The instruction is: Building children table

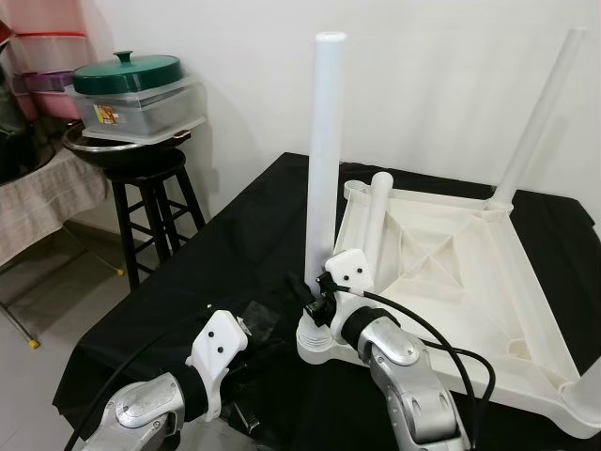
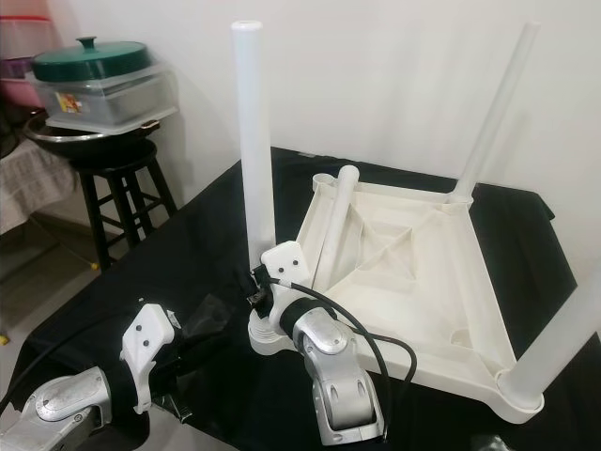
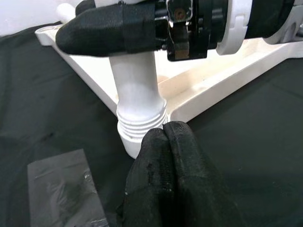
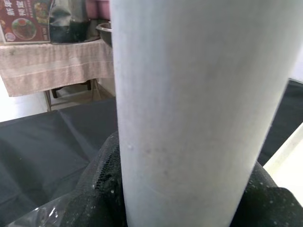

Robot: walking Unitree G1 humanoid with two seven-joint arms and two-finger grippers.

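**Seating the third leg in its corner socket**

Looking down, you have a black-draped work surface (image 1: 235, 235) carrying the upturned white plastic square tabletop (image 1: 451, 282), ribbed underside facing up. Two white tubular legs already stand in the far corner (image 1: 535, 122) and the near right corner (image 2: 563, 329). A further loose white leg (image 1: 377, 221) leans across the tabletop's rim by the far left corner.

Your work is at the near left corner. The tall white plastic leg (image 1: 321, 150) stands upright there, its threaded base in the round corner socket (image 1: 315, 346). The right gripper (image 1: 315, 299) is clamped around the leg low down, just above the socket. The left gripper (image 3: 163, 137) has its black fingers pressed together, empty, tips pointing towards the socket just below the threads.

Threads are visible above the socket in the left wrist view, so the leg looks not fully home. Next you probably need to twist it down while bracing the corner, keeping it vertical.
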